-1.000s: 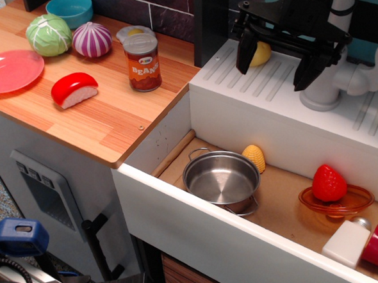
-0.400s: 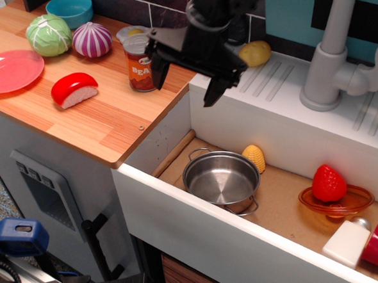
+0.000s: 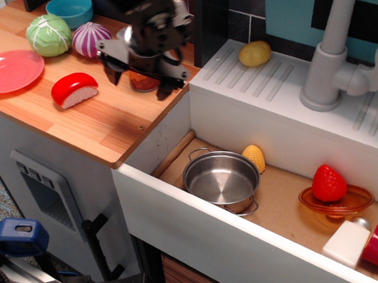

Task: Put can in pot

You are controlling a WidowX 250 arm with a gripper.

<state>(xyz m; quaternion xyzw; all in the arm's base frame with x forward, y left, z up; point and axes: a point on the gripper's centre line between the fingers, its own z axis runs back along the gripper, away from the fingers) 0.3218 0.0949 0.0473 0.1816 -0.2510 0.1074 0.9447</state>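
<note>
Light wooden countertop [image 3: 104, 124] carrying a flat pink plate [image 3: 8, 70], green cabbage [image 3: 48, 34], teal bowl [image 3: 69, 10], purple-striped onion [image 3: 90, 40], red-and-white wedge [image 3: 74, 89], and an orange-red can [image 3: 143, 82] standing partly hidden beside the sink edge.

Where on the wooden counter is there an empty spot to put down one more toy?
The front part of the wooden counter is bare, from the red-and-white toy down to the edge. The back is crowded: pink plate, cabbage, onion, blue bowl, and the gripper over the can.

Hand [image 3: 140, 79] low, fingers spread wide
</note>
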